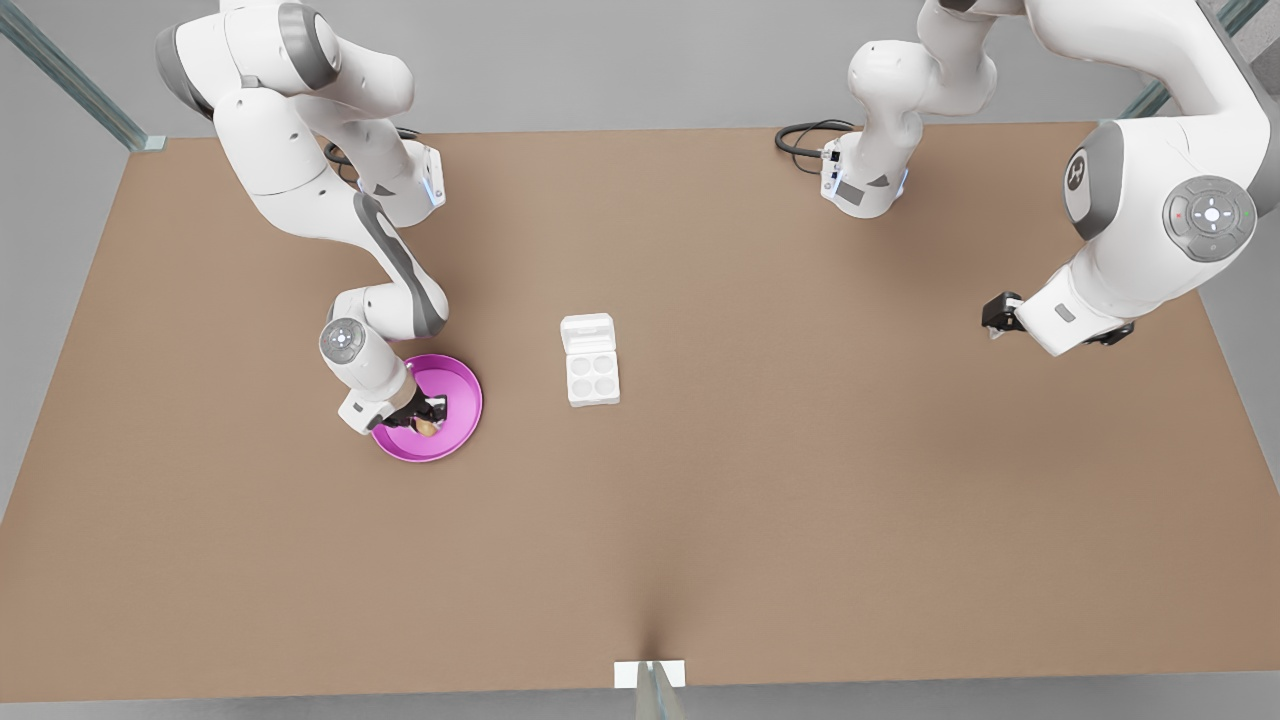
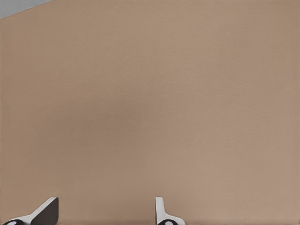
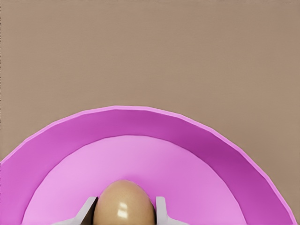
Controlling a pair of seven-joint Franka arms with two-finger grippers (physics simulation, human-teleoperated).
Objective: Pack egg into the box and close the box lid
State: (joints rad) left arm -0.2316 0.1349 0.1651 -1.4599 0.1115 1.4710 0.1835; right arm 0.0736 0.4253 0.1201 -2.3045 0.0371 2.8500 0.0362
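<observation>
Straddling the egg [image 3: 124,204] in the pink plate [image 3: 70,140], the right end effector [image 3: 124,211] brackets its sides, long axis lengthwise between the fingers.

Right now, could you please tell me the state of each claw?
Right claw: closed on the egg in the pink plate.
Left claw: open, empty, waiting above bare table.

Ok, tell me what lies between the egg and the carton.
Nothing visible. The right gripper has its fingers on either side of the egg in the pink plate. Bare table runs from there to the carton, whose lid lies open, cups empty.
</observation>
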